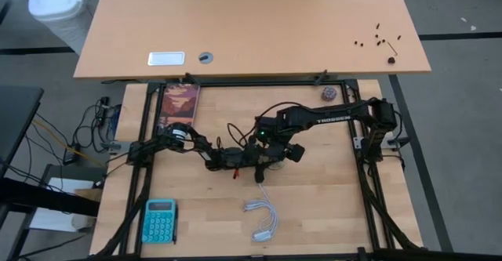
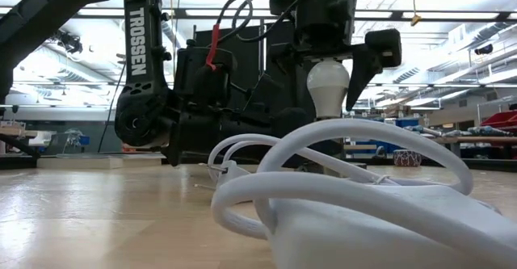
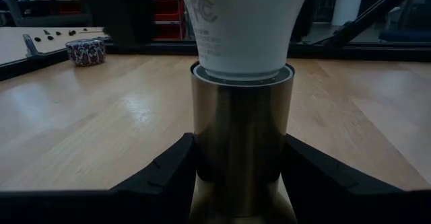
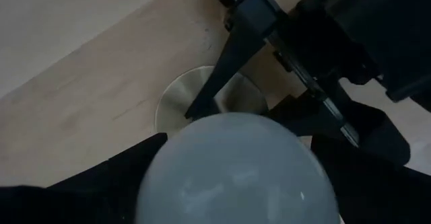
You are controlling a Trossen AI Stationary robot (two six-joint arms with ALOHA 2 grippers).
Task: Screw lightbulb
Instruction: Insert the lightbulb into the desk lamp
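The white lightbulb (image 3: 246, 29) stands upright with its base in the brass socket (image 3: 239, 116), near the middle of the table. My left gripper (image 3: 239, 146) reaches in level from the table's left and is shut on the socket's barrel. My right gripper (image 4: 236, 146) hangs over the bulb (image 4: 236, 173), pointing steeply down and open. Its fingers stand on either side of the bulb's dome. In the low view a gap shows between one finger (image 2: 358, 75) and the bulb (image 2: 327, 87). The socket's round base disc (image 4: 174, 101) lies flat on the table. My left gripper pinches the socket's barrel (image 3: 202, 150) between its two fingers (image 3: 168, 177), one on each side, below the socket's rim. The fingers come in level from the table's left. The socket stands upright on its base disc, with the bulb in its top.
A coiled white cord (image 1: 263, 218) lies toward the near edge and fills the low view's foreground (image 2: 339, 196). A teal calculator (image 1: 159, 220) sits at the near left, a picture card (image 1: 179, 104) at the far left and a small ball (image 1: 328, 93) at the far right. Black frame rails (image 1: 369, 190) border the table.
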